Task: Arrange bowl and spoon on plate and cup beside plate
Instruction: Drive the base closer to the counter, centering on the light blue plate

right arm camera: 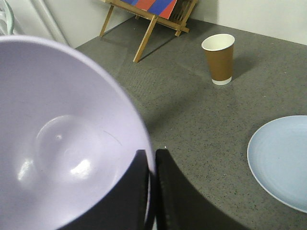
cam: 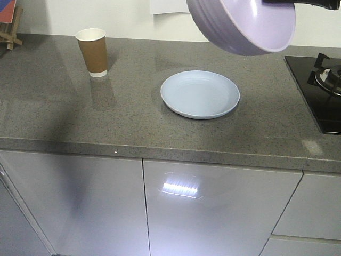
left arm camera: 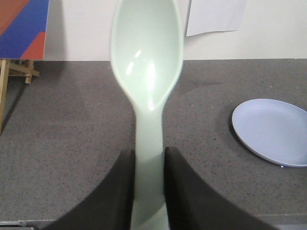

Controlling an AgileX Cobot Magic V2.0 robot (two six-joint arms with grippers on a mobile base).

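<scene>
bowl [cam: 242, 24], lavender-purple, round and smooth-sided, hangs tilted in the air over the right of the grey speckled counter [cam: 53, 106], above and nearer the camera than the plate [cam: 200, 94] in the front view; its glossy inside is bare; the right gripper [right arm camera: 151, 158] pinches its rim, one dark finger [right arm camera: 136, 191] inside the wall, the other outside; spoon [left arm camera: 146, 57], pale mint-white with a rounded scoop and thick handle, is held clear of the counter by the left gripper [left arm camera: 149, 160], both dark fingers pressed against the handle's sides, the hollow of the scoop facing the wrist camera; the plate, pale blue, shallow, with a raised rim, lies flat and bare; cup [cam: 92, 50], plain brown paper with a white rim, inside and base band, stands upright well to the plate's left; a black hob [cam: 319, 90] sits at the right edge; a wooden easel [right arm camera: 148, 24] holds a red and blue panel; any writing on the white wall sheet [left arm camera: 213, 17] cannot be made out
</scene>
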